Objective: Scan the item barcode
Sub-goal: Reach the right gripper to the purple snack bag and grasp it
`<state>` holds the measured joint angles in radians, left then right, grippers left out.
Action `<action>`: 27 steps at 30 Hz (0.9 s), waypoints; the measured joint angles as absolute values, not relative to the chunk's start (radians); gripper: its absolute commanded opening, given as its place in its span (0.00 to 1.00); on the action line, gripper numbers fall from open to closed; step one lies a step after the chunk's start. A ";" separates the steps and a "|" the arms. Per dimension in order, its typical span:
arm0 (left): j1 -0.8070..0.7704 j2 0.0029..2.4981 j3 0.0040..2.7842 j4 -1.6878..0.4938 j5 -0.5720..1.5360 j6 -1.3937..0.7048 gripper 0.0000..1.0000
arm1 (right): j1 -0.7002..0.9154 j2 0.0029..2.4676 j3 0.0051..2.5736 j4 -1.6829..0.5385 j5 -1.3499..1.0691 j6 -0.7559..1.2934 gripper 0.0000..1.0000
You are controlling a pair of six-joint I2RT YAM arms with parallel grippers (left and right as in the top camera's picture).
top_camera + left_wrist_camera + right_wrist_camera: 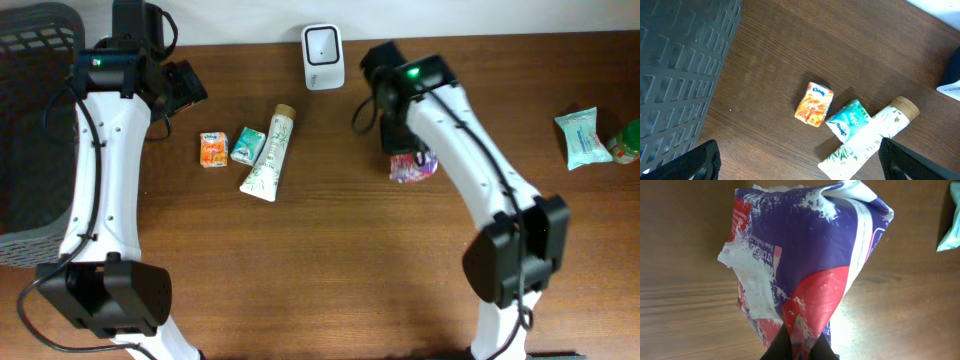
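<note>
right of scanner (323, 55), purple packet (810, 255) pinched in closed right tool (797, 341); left tool (802, 161) gaping.

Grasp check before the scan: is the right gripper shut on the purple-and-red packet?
Yes, the right wrist view shows the right gripper closed tight on the near edge of the purple-and-red packet.

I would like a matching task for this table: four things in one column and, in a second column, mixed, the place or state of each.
1. orange Kleenex pack
2. white scanner
3. purple and red packet
4. grey basket

A. pinched in the right gripper
B. at the left end of the table
C. at the far edge, near the middle
D. beside the teal tissue pack

Pairs: 1-D, 2-C, 3-A, 4-B.
</note>
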<state>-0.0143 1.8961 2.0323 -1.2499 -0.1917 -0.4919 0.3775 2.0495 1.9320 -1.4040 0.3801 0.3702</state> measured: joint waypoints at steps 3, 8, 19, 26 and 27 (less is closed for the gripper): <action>-0.014 1.896 2.032 -1.250 -0.192 -0.492 0.99 | 0.400 2.140 1.889 -1.381 0.385 0.389 0.12; -0.014 1.896 2.032 -1.250 -0.192 -0.492 0.99 | 0.524 2.146 1.913 -1.251 0.205 0.398 0.71; -0.014 1.896 2.032 -1.250 -0.192 -0.492 0.99 | 0.256 2.153 2.350 -1.550 -0.002 0.303 0.93; -0.014 1.896 2.032 -1.250 -0.192 -0.492 0.99 | -0.009 2.160 1.936 -1.334 -0.545 -0.033 0.93; -0.014 1.896 2.032 -1.251 -0.192 -0.492 0.99 | -0.014 2.159 1.848 -1.240 -0.636 -0.058 0.88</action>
<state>-0.0143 1.8961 2.0323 -1.2510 -0.1917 -0.4919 -0.0143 2.1593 1.8484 -1.2404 -0.6361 -0.0582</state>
